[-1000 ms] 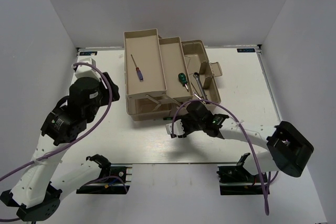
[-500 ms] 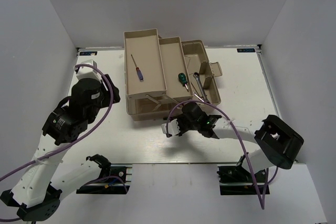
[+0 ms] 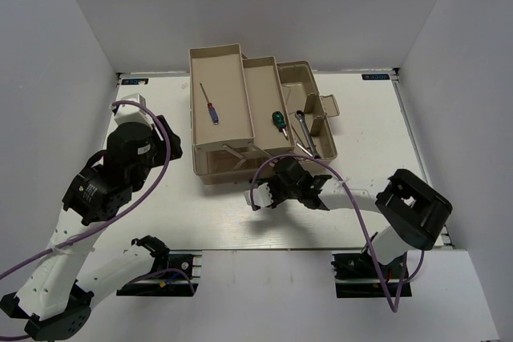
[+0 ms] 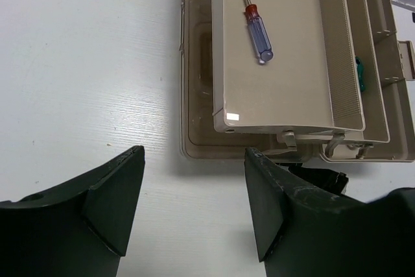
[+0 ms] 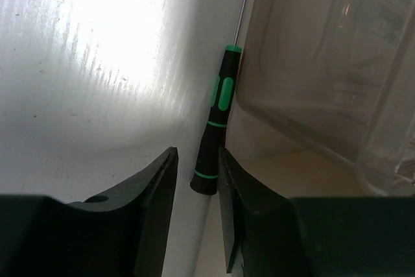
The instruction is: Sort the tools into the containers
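A thin black-and-green screwdriver (image 5: 217, 128) lies on the white table against the toolbox's translucent wall (image 5: 324, 63). My right gripper (image 5: 196, 180) stands low at the toolbox's front edge (image 3: 268, 191). Its narrowed jaws straddle the handle's butt end, with a gap still showing on the left side. A blue-handled screwdriver (image 3: 211, 107) (image 4: 258, 30) lies in the left beige tray (image 3: 228, 78). A green-handled stubby screwdriver (image 3: 279, 121) rests in the middle tray (image 3: 260, 86), and a silver wrench (image 3: 303, 130) in the right compartment (image 3: 298, 84). My left gripper (image 4: 194, 205) hangs open and empty over the table, left of the toolbox.
The cantilever toolbox stands at the back centre with its trays fanned out. White walls close in the table's left, right and back sides. My right arm's elbow (image 3: 413, 206) sits at the right front, and purple cables loop over both arms.
My right arm has lowered slightly at the toolbox's front and its jaws have narrowed around the screwdriver handle. My left arm has stayed in place.
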`<action>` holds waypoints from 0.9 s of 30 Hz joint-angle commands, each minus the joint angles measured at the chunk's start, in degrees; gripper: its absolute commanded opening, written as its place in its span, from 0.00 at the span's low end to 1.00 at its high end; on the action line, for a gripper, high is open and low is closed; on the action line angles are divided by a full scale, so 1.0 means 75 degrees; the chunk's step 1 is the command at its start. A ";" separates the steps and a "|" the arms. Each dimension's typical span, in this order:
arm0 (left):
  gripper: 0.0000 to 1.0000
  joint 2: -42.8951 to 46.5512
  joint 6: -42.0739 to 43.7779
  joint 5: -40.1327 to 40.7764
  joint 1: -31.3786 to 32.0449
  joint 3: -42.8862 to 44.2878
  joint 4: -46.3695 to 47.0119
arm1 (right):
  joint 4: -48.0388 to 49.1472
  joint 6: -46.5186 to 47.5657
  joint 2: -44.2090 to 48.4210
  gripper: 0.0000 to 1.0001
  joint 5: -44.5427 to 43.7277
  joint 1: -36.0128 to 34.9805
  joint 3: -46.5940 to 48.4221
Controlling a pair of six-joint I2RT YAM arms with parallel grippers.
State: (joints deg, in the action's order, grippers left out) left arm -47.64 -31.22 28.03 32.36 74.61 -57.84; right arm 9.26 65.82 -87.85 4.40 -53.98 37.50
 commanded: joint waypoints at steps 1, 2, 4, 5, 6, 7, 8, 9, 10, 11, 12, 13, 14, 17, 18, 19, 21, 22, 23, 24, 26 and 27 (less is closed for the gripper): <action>0.73 0.0082 -0.0056 0.0048 -0.0037 -0.0022 0.0013 | 0.0289 0.0118 -0.0122 0.38 -0.0048 -0.0022 0.0356; 0.73 0.0082 -0.0056 0.0048 -0.0037 -0.0022 0.0013 | 0.0254 0.0118 -0.0134 0.39 -0.0048 -0.0010 0.0402; 0.73 0.0082 -0.0056 0.0048 -0.0037 -0.0022 0.0013 | 0.0231 0.0130 -0.0215 0.39 -0.0071 0.0001 0.0461; 0.73 0.0082 -0.0056 0.0048 -0.0037 -0.0022 0.0013 | 0.0207 0.0130 -0.0239 0.39 -0.0048 0.0025 0.0485; 0.73 0.0082 -0.0056 0.0048 -0.0037 -0.0022 0.0013 | 0.0184 0.0153 -0.0251 0.39 -0.0048 -0.0010 0.0497; 0.73 0.0082 -0.0056 0.0048 -0.0037 -0.0022 0.0013 | 0.0184 0.0165 -0.0297 0.39 -0.0048 0.0013 0.0555; 0.73 0.0082 -0.0056 0.0048 -0.0037 -0.0022 0.0013 | 0.0172 0.0154 -0.0309 0.39 -0.0060 0.0025 0.0578; 0.73 0.0082 -0.0056 0.0048 -0.0037 -0.0022 0.0013 | 0.0091 0.0177 -0.0356 0.39 -0.0071 0.0002 0.0602; 0.73 0.0082 -0.0056 0.0048 -0.0037 -0.0022 0.0013 | 0.0090 0.0177 -0.0368 0.39 -0.0072 0.0013 0.0637; 0.73 0.0082 -0.0056 0.0117 -0.0037 0.0048 0.0013 | 0.0078 0.0188 -0.0415 0.39 -0.0072 0.0013 0.0649; 0.73 0.0082 -0.0056 0.0118 -0.0037 0.0048 0.0013 | 0.0020 0.0189 -0.0438 0.39 -0.0072 0.0025 0.0661; 0.73 0.0082 -0.0056 0.0118 -0.0037 0.0048 0.0013 | 0.0020 0.0212 -0.0450 0.39 -0.0106 0.0025 0.0672; 0.73 0.0082 -0.0056 0.0118 -0.0037 0.0048 0.0013 | 0.0020 0.0235 -0.0508 0.39 -0.0107 0.0025 0.0684; 0.73 0.0082 -0.0056 0.0118 -0.0037 0.0048 0.0013 | 0.0078 0.0247 -0.0602 0.39 -0.0235 0.0036 0.0684; 0.73 0.0082 -0.0056 0.0118 -0.0037 0.0118 0.0013 | 0.0078 0.0247 -0.0649 0.39 -0.0259 0.0037 0.0707; 0.73 0.0082 -0.0056 0.0118 -0.0037 0.0119 0.0013 | 0.0090 0.0236 -0.0673 0.39 -0.0271 0.0037 0.0719; 0.73 0.0082 -0.0056 0.0118 -0.0037 0.0119 0.0013 | 0.0090 0.0270 -0.0696 0.39 -0.0271 0.0072 0.0743; 0.73 0.0082 -0.0056 0.0118 -0.0037 0.0119 0.0013 | 0.0020 0.0236 -0.0731 0.39 -0.0282 0.0049 0.0754; 0.73 0.0082 -0.0056 0.0118 -0.0037 0.0119 0.0013 | -0.0003 0.0224 -0.0743 0.39 -0.0259 0.0060 0.0754; 0.73 0.0082 -0.0056 0.0118 -0.0037 0.0119 0.0013 | -0.0050 0.0224 -0.0778 0.39 -0.0259 0.0083 0.0813; 0.73 0.0012 -0.0056 0.0118 -0.0037 0.0119 0.0013 | -0.0296 0.0212 -0.0790 0.39 -0.0178 0.0095 0.0872; 0.73 0.0012 -0.0056 0.0118 -0.0037 0.0188 0.0013 | -0.0343 0.0224 -0.0813 0.39 -0.0154 0.0095 0.0906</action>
State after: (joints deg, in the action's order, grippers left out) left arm -47.68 -31.38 28.08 32.36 74.63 -57.87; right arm 8.16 66.87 -93.38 2.76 -53.58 41.91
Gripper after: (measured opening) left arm 0.730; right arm 0.387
